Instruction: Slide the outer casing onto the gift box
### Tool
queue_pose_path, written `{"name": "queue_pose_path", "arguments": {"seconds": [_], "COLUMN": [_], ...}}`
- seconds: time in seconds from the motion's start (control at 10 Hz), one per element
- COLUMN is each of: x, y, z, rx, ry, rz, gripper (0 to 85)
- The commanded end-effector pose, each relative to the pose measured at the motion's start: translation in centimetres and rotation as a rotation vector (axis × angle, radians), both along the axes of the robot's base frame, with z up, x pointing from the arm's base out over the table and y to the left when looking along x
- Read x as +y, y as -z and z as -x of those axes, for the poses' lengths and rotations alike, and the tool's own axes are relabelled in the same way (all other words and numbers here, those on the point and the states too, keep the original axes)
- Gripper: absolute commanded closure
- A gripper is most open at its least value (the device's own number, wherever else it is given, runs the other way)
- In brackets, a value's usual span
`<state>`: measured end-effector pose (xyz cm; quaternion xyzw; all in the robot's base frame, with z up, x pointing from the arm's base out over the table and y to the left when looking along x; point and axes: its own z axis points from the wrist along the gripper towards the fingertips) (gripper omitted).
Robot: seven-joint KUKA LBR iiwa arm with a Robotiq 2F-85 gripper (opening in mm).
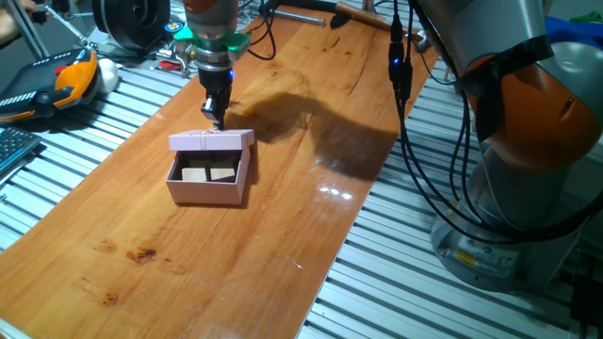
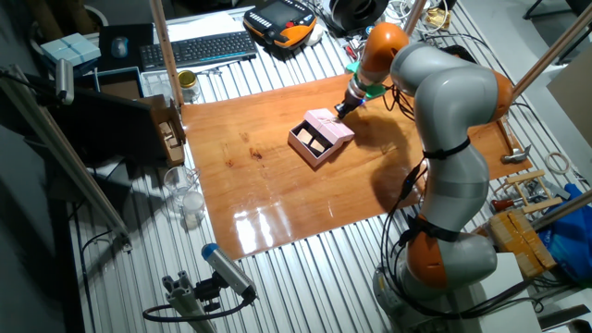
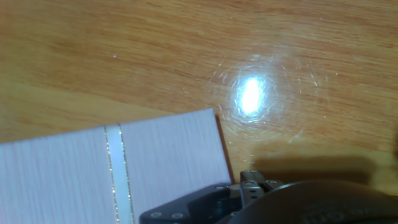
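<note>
Outer casing (image 1: 211,141) sits partway over gift box (image 1: 209,179) mid-worktop (image 1: 283,226); end effector (image 1: 216,119) at casing's 12 o'clock edge, fingers shut, grip unclear; box mouth faces 6 o'clock, so push runs 12→6.

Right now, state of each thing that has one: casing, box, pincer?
outer casing: partly slid over the gift box, covering its rear part, front not covered.
gift box: flat on the table, front part exposed, tan squares showing inside.
pincer: at the casing's back edge, fingers down; shut, grip unclear.
</note>
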<state>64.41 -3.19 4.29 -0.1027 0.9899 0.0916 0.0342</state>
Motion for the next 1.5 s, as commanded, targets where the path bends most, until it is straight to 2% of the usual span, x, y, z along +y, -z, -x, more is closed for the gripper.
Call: {"name": "queue_pose_path", "arguments": {"seconds": [0.0, 0.6, 1.4], "x": [0.0, 0.5, 0.7], "y": [0.0, 0.0, -0.9], "z": [0.00, 0.14, 0.21], "rx": [0.003, 0.022, 0.041], "ry": [0.000, 0.007, 0.011], "rz": [-0.002, -0.026, -0.029], "gripper": [85.0, 85.0, 85.0]}}
